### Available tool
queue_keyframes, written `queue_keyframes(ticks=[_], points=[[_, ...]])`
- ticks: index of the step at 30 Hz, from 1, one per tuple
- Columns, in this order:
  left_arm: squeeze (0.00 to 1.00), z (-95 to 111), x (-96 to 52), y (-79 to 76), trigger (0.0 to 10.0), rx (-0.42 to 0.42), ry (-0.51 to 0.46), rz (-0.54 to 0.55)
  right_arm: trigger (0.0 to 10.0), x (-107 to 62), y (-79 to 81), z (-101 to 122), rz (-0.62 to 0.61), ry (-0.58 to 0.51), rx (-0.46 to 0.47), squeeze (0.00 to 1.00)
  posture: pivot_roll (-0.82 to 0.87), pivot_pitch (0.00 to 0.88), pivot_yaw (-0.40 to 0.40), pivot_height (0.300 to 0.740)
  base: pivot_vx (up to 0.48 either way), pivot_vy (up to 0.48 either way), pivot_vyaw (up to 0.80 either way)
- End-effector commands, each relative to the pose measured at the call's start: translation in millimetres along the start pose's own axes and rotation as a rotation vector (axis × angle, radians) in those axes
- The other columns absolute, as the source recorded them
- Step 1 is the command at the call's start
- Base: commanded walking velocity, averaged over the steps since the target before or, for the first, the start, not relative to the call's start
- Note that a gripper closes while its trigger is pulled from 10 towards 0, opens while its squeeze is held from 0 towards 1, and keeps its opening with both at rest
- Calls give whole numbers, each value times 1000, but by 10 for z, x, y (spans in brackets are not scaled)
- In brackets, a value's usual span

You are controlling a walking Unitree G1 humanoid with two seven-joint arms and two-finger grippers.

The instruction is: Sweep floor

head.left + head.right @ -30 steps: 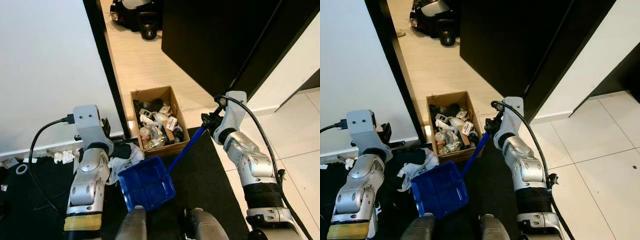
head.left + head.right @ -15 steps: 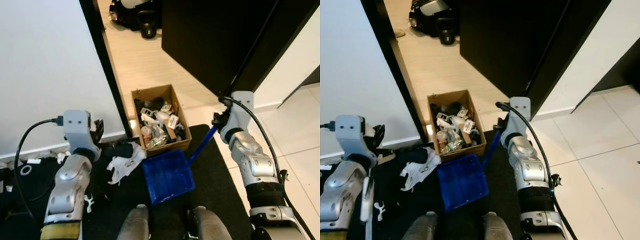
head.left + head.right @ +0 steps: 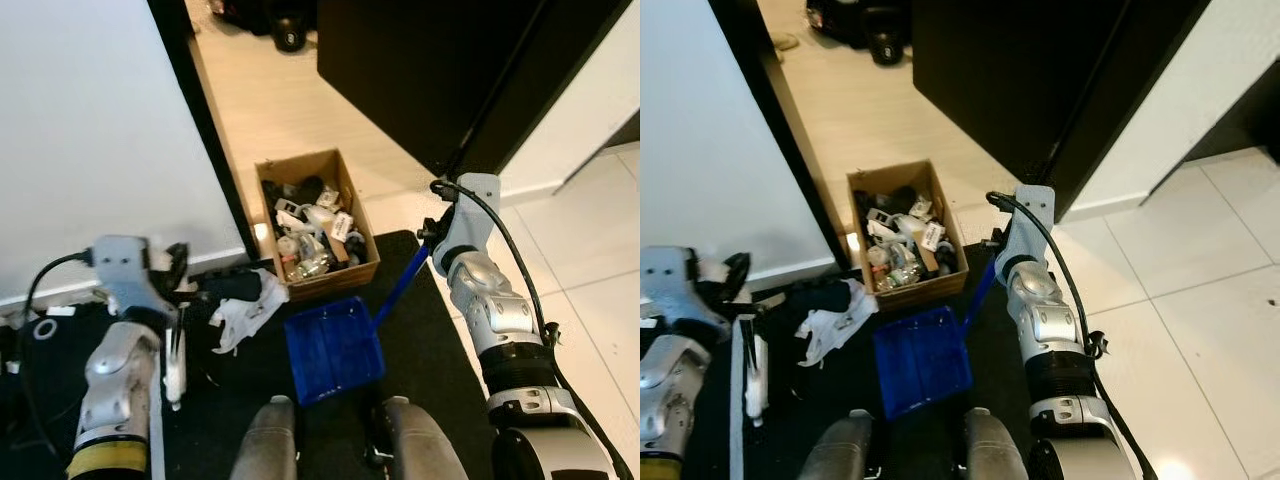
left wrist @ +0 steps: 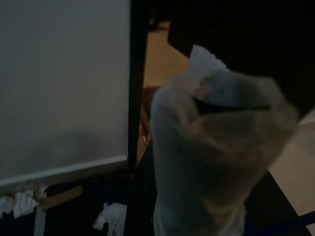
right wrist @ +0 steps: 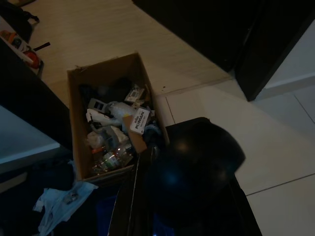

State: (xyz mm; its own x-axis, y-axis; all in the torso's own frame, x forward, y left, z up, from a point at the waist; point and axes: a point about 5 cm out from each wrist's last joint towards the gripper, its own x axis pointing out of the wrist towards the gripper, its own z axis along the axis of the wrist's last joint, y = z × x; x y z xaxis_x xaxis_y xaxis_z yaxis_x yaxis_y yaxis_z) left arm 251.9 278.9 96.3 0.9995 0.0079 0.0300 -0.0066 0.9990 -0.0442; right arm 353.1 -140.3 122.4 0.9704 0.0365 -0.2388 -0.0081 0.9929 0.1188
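The right pincer (image 3: 432, 237) was closed round the top of the blue handle (image 3: 398, 288) of the dustpan (image 3: 334, 347), at the right edge of the black mat (image 3: 420, 340). From that grip the handle slanted down toward the robot's left to the blue pan, which lay on the mat just in front of the robot's two grey feet (image 3: 268, 440). Beyond the pan, almost touching its far edge, stood an open cardboard box (image 3: 315, 228) crammed with bottles, packets and other rubbish, set against the black door frame (image 3: 205, 130) where the wooden floor (image 3: 290, 110) began.

The left pincer (image 3: 178, 270) was on the robot's left, near the white wall (image 3: 90, 140); whether its fingers were open or closed I could not tell. In the left wrist view a pale, cloth-like mass (image 4: 216, 157) sat right in front of the lens and hid the fingers. A white stick-like object (image 3: 176, 355) lay along the left forearm, its nature unclear. Between the left pincer and the pan a crumpled white cloth (image 3: 245, 305) lay on the mat, with a dark bundle (image 3: 225, 288) just beside it. Small white scraps (image 3: 55, 312) lay along the foot of the wall. To the robot's right the floor was pale tile (image 3: 585, 270).
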Motion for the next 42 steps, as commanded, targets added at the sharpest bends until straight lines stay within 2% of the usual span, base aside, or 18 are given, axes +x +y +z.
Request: queue_keyframes(ticks=[1, 3, 6, 10, 17, 19, 21, 23, 25, 28, 30, 33, 34, 37, 39, 40, 41, 42], points=[[0, -7, -116, 178, 10000, 74, 9, 46, 10000, 12, -65, 34, -9, -21, 6, 0, -5, 275, -77, 740, 0, 0, 0], [0, -9, -142, 194, 10000, 93, 6, 62, 10000, 18, -73, 43, -5, -21, 0, 0, -4, 275, -80, 740, 0, 0, 0], [0, 34, -182, 183, 10000, 64, -21, 54, 10000, 33, -92, 61, 0, -22, -8, 0, -3, 275, -92, 740, 0, 0, 0], [0, 324, -202, 151, 10000, 42, -118, 34, 10000, 55, -124, 80, 1, -22, -14, 0, 7, 275, -89, 740, 0, 0, 0], [0, 707, -276, 422, 10000, 110, -167, 57, 10000, 54, -120, 26, 7, -8, -17, 0, 12, 277, -88, 740, 0, 0, 0], [0, 746, -291, 471, 10000, 117, -157, 65, 10000, 53, -120, 20, 8, -7, -18, 0, 14, 276, -83, 740, 0, 0, 0], [0, 822, -341, 555, 10000, 194, -128, 54, 10000, 52, -135, 8, 7, -5, -18, 0, 15, 275, -82, 740, 0, 0, 0], [0, 817, -381, 621, 10000, 260, -82, 47, 10000, 57, -158, 2, 2, -3, -18, 0, 20, 274, -82, 740, 0, 0, 0], [0, 711, -400, 656, 10000, 257, -49, 60, 10000, 61, -173, -6, -2, -1, -17, 0, 21, 272, -83, 740, 0, 0, 0], [0, 598, -403, 663, 10000, 223, -22, 74, 10000, 64, -174, -12, -4, 0, -16, 0, 21, 273, -83, 740, 0, 0, 0], [0, 331, -406, 668, 10000, 163, 31, 102, 10000, 66, -165, -12, -5, 0, -16, 0, 12, 273, -84, 740, 0, 0, 0], [0, -114, -401, 600, 10000, -40, 49, 173, 10000, 71, -173, -14, -8, 1, -22, 0, -22, 279, -92, 740, 0, 0, 0], [0, -114, -401, 600, 10000, -40, 49, 173, 10000, 71, -173, -14, -8, 1, -22, 0, -22, 279, -92, 740, 0, 0, 0], [0, -243, -392, 545, 10000, -150, 34, 200, 10000, 65, -192, -39, -7, 10, -31, 0, -34, 280, -95, 740, 0, 0, 0], [0, -304, -336, 368, 10000, -295, -6, 155, 10000, 44, -239, -94, -3, 25, -49, 0, -40, 284, -100, 740, 0, 0, 0], [0, -304, -336, 368, 10000, -295, -6, 155, 10000, 44, -239, -94, -3, 25, -49, 0, -40, 284, -100, 740, 0, 0, 0], [0, -304, -290, 262, 10000, -363, -30, 119, 10000, 36, -266, -134, -3, 36, -54, 0, -41, 283, -101, 740, 0, 0, 0], [0, -304, -290, 262, 10000, -363, -30, 119, 10000, 36, -266, -134, -3, 36, -54, 0, -41, 283, -101, 740, 0, 0, 0]])
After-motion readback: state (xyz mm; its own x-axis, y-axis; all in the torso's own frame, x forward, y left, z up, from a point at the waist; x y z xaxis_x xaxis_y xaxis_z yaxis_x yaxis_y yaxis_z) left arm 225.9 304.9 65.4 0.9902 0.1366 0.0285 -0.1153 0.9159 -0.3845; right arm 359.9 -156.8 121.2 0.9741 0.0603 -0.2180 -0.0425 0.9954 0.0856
